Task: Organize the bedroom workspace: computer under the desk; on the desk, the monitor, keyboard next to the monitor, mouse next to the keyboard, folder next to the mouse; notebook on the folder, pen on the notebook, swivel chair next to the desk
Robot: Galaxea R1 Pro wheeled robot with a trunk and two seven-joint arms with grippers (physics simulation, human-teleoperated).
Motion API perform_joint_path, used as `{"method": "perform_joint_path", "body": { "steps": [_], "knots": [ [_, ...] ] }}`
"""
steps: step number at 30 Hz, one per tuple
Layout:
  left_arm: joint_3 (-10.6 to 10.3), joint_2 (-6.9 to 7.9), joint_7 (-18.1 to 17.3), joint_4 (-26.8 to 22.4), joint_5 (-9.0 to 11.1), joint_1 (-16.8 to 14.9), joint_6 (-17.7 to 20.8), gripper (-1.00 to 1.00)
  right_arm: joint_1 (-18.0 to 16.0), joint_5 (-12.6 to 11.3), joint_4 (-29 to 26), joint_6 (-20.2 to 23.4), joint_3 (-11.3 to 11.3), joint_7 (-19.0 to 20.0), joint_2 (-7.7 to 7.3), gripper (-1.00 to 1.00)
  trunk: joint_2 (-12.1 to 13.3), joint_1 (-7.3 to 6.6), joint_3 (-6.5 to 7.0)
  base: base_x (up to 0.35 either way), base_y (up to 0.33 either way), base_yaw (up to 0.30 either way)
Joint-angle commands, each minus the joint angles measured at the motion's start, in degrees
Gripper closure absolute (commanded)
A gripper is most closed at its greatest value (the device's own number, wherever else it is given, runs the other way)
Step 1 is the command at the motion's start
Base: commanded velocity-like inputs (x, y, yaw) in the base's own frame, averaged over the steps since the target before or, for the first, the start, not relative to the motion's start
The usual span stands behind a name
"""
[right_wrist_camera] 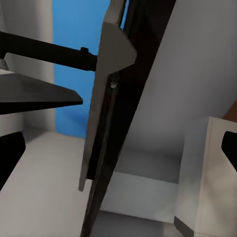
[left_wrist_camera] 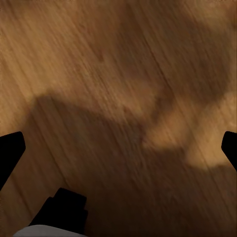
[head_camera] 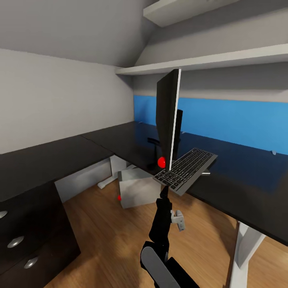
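Head view: the desk (head_camera: 100,140) is an L-shaped black top with a glossy finish, on white legs, with a black drawer unit at its left end. The monitor (head_camera: 168,120) stands near the desk's front edge, close to the inner corner, turned edge-on: black front, thin pale edge, red dot at its lower corner. The keyboard (head_camera: 187,169) is a flat dark grey slab with black keys; it sits tilted just right of the monitor, one end projecting past the front edge. The right arm (head_camera: 162,224) rises to that end. The computer (head_camera: 138,188), a boxy light grey case with a small red dot, stands on the wood floor under the desk.

Right wrist view: the right gripper (right_wrist_camera: 118,153) has its black fingertips at the frame sides, jaws wide apart; between them runs a thin dark slab edge (right_wrist_camera: 106,148), contact not determinable. The pale case (right_wrist_camera: 207,177) lies beyond.

Left wrist view: the left gripper (left_wrist_camera: 118,148) points at brown wood-grain planks, jaws apart, nothing between them.
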Motion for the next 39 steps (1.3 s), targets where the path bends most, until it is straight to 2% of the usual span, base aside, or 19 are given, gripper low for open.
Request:
{"method": "perform_joint_path", "body": {
  "steps": [1, 8, 37, 39],
  "knots": [
    [0.03, 0.01, 0.38, -0.11, 0.61, 0.01, 0.21, -1.00, -0.07, 0.27, -0.02, -0.18, 0.17, -0.54, 0.00, -1.00, 0.38, -0.23, 0.13, 0.000, 0.000, 0.000],
    [0.05, 0.06, 0.38, -0.11, 0.61, 0.01, 0.21, -1.00, -0.07, 0.31, 0.08, -0.18, -1.27, -0.59, 0.00, -1.00, 2.38, -1.32, 1.03, 0.000, 0.000, 0.000],
    [0.10, 0.06, 0.38, -0.09, 0.61, 0.01, 0.20, -1.00, -0.07, 0.13, 0.60, -0.18, -1.40, -0.63, 0.00, -1.00, 2.38, -1.32, 1.03, 0.041, 0.014, 0.000],
    [0.11, 0.06, 0.38, -0.04, 0.61, 0.01, 0.20, -1.00, -0.07, 0.15, 0.60, -0.18, -1.40, -0.61, 0.00, -1.00, 3.18, -1.76, 1.39, 0.009, 0.000, 0.000]
  ]
}}
